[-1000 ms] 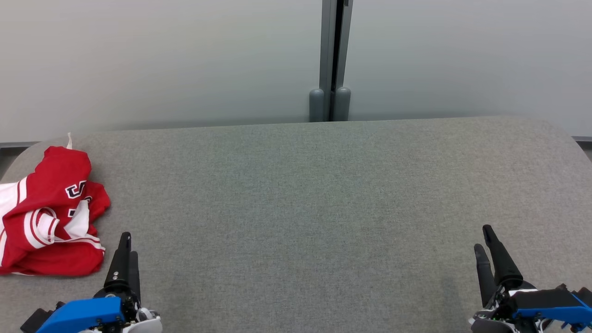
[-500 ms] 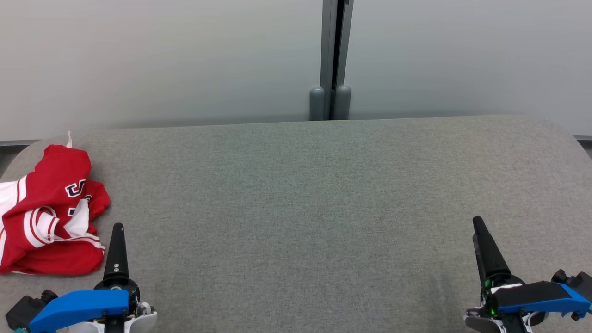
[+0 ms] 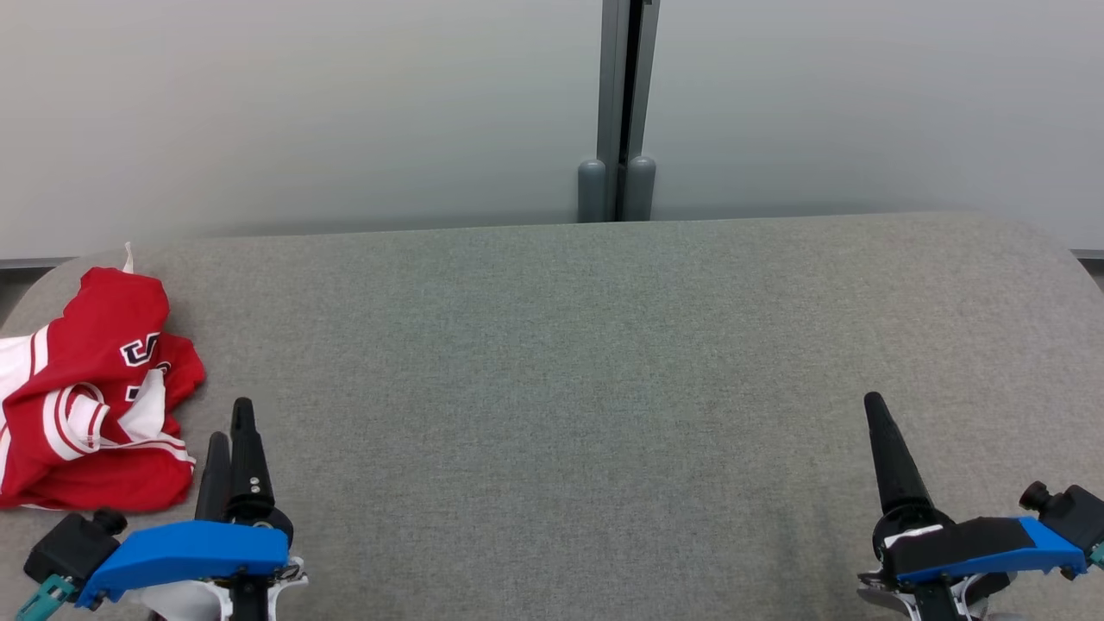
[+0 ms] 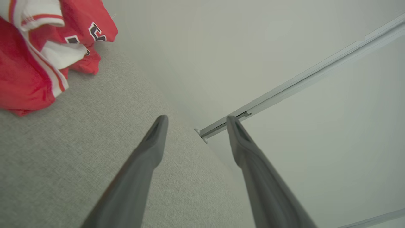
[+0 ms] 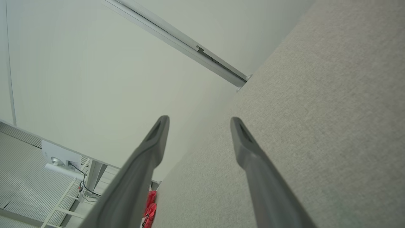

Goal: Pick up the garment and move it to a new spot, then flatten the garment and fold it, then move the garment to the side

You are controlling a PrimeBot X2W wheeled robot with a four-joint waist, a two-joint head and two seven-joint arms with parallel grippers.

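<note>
Red garment (image 3: 90, 392) with white stripes and dark lettering, crumpled in a heap, at the table's (image 3: 569, 362) left edge

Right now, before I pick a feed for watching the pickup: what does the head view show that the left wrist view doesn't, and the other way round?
Head view adds: the right gripper at lower right, and the wide stretch of grey fabric table between the arms.
Left wrist view adds: the clear gap between the left gripper's two dark fingers, so it is open.
Both share: the crumpled red-and-white jersey, the table, and the left gripper beside the jersey, not touching it.
</note>
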